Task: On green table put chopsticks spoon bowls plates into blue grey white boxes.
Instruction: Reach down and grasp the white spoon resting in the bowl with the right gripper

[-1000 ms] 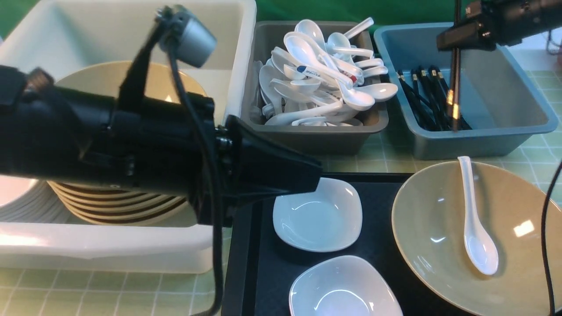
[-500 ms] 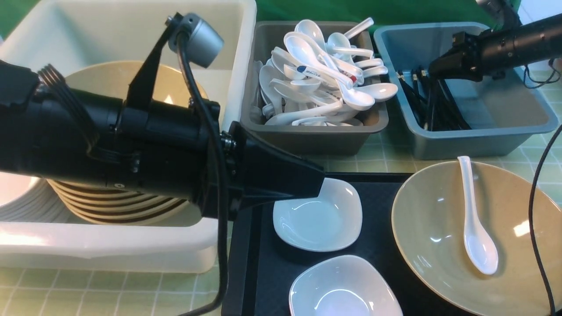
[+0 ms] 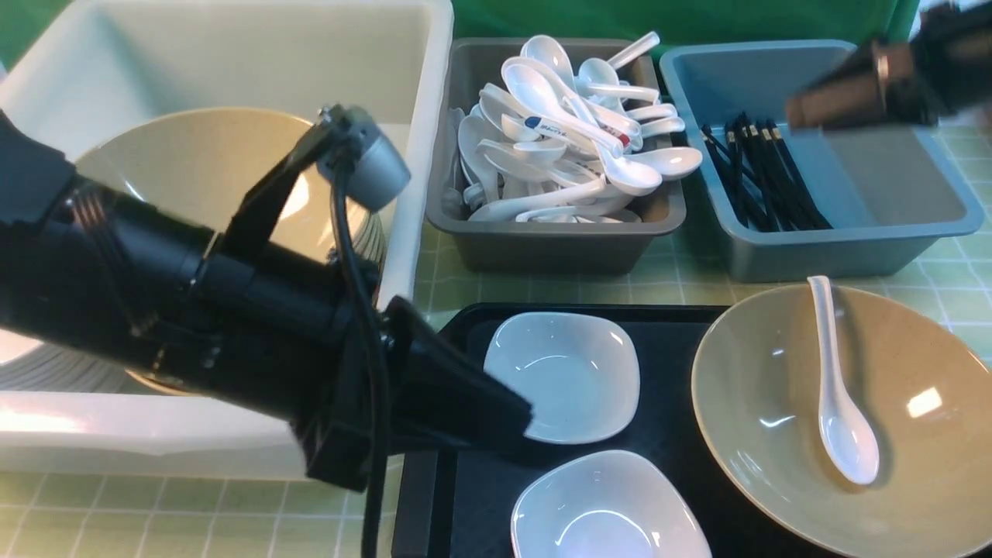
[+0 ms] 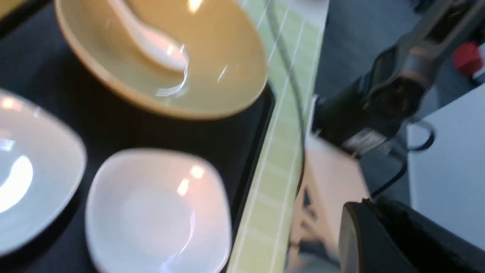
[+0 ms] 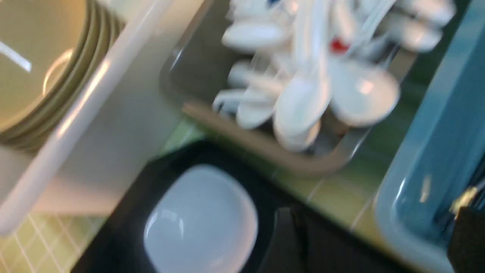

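Black left tool (image 3: 508,415) is pinched closed with nothing in it. Its tip hangs well above the tray, overlapping the near-left rim of the upper white dish (image 3: 562,376) in the front view but not touching it. The left arm (image 3: 194,310) lies across the front of the white box (image 3: 232,62) and hides part of it.

The right tool (image 5: 373,220) is motion-blurred in the front view, up over the far right part of the blue box (image 3: 899,194). In the right wrist view its two dark fingers (image 5: 282,235) stand wide apart with nothing between them, so it is open and empty.

Task items:
- The chopsticks (image 3: 763,174), black, lie bundled inside the blue box along its left side.
- The grey box (image 3: 554,248) sits between the white box and the blue box and is heaped with white spoons (image 3: 573,132).
- A single spoon (image 3: 841,403) lies in the tan bowl (image 3: 775,387), handle toward the far rim and scoop toward the near side.
- The tan bowl sits at the right end of the black tray (image 3: 666,349).
- The upper white dish and the lower white dish (image 3: 608,508) are on the same tray, left of the bowl, close together but not touching.
- Stacked tan bowls (image 3: 194,170) are inside the white box.
- White plates (image 3: 31,372) are at the box's left edge, mostly hidden by the arm.

Everything rests on the green gridded worktop (image 3: 659,291).
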Available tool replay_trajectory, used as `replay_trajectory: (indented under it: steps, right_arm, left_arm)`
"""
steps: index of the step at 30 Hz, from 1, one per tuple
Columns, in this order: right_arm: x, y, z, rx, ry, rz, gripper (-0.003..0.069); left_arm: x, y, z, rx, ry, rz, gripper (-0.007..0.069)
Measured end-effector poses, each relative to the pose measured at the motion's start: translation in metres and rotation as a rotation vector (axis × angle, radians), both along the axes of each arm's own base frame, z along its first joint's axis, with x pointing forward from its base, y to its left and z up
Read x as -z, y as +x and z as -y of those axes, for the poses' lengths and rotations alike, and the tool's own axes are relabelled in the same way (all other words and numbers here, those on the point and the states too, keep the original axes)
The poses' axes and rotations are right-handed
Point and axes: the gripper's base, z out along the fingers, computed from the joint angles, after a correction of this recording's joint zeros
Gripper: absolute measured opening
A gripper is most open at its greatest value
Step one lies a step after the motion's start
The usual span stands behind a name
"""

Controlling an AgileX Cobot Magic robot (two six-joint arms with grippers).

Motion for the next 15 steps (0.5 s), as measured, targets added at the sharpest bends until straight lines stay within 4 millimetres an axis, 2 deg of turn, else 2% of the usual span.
replay_trajectory:
  steps: [1,2,5,8,9,11,15]
  right_arm:
    - [0.007,-0.018,-0.007,-0.011,-0.069,-0.025,0.053]
    - [0.005,-0.02,-0.007,-0.01,-0.07,-0.018,0.053]
    - [0.026,-0.059,-0.025,-0.02,-0.296,-0.129,0.053]
    - [0.042,-0.081,-0.037,-0.003,-0.435,-0.178,0.0527]
    - [0.043,-0.081,-0.037,0.009,-0.438,-0.181,0.0526]
    - [0.059,-0.087,-0.04,0.054,-0.471,-0.218,0.052]
    - [0.088,-0.085,-0.038,0.128,-0.475,-0.274,0.0505]
  left_arm:
    - [-0.003,-0.002,-0.004,-0.02,0.038,0.013,-0.0001]
    - [-0.004,-0.002,-0.005,-0.026,0.043,0.009,-0.0001]
    - [-0.017,-0.011,-0.017,-0.125,0.118,0.067,-0.0001]
    - [-0.025,-0.019,-0.027,-0.218,0.159,0.108,-0.0001]
    - [-0.026,-0.019,-0.027,-0.227,0.16,0.114,-0.0001]
    - [-0.034,-0.026,-0.034,-0.306,0.162,0.155,-0.0001]
    - [-0.056,-0.041,-0.042,-0.401,0.063,0.285,-0.0001]
